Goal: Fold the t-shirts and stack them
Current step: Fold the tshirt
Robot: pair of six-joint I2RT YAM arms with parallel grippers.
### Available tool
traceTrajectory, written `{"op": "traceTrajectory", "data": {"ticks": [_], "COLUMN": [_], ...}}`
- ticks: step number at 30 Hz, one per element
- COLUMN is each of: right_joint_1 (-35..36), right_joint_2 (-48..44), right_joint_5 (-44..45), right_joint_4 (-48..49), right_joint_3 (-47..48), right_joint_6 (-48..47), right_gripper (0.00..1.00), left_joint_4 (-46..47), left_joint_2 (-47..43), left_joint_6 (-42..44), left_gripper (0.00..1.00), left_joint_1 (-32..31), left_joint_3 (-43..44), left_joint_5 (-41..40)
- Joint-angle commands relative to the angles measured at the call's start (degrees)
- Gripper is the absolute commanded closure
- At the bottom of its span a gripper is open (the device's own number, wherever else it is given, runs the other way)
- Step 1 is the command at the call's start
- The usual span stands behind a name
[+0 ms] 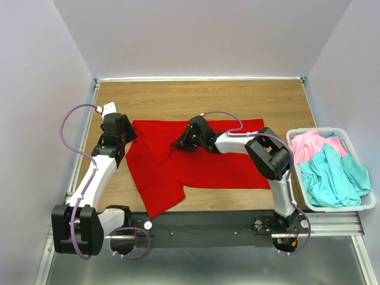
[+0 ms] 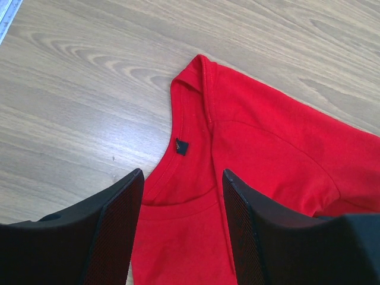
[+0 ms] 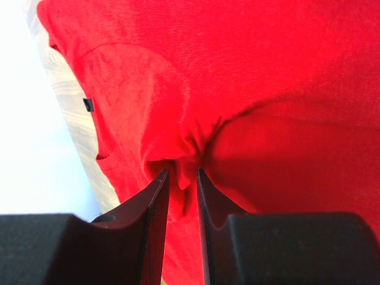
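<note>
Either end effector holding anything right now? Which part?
Right end effector is part open at the red t-shirt, not yet pinching a bunched fold near the shoulder. Left end effector is open above the collar, holding nothing.

T-shirt [image 1: 208,169] on table [image 1: 178,101]; basket [image 1: 338,208] right, holding shirts [image 1: 329,175].

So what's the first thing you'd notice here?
The big red t-shirt spread across the wooden table, with the right gripper part open at a bunch of it. The left gripper is open over its collar, and a white basket at the right holds pink and teal shirts.
</note>
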Motion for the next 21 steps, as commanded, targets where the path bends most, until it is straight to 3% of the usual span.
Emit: {"op": "traceTrajectory", "data": {"ticks": [1, 17, 21], "right_joint_1": [0.8, 1.9, 1.9], "right_joint_2": [2.8, 2.8, 2.2], "right_joint_5": [2.0, 1.2, 1.8], "right_joint_4": [0.6, 0.5, 0.4], "right_joint_3": [1.4, 2.2, 1.7], "right_joint_6": [2.7, 3.0, 2.8], "right_gripper": [0.68, 0.68, 0.81], "left_joint_4": [1.1, 0.8, 0.9], "left_joint_2": [-0.2, 0.3, 0.6], "left_joint_6": [0.1, 0.2, 0.2], "left_gripper": [0.37, 0.37, 0.37], "left_joint_1": [0.0, -0.1, -0.1], "left_joint_3": [0.6, 0.7, 0.6], "left_joint_5": [0.6, 0.6, 0.6]}}
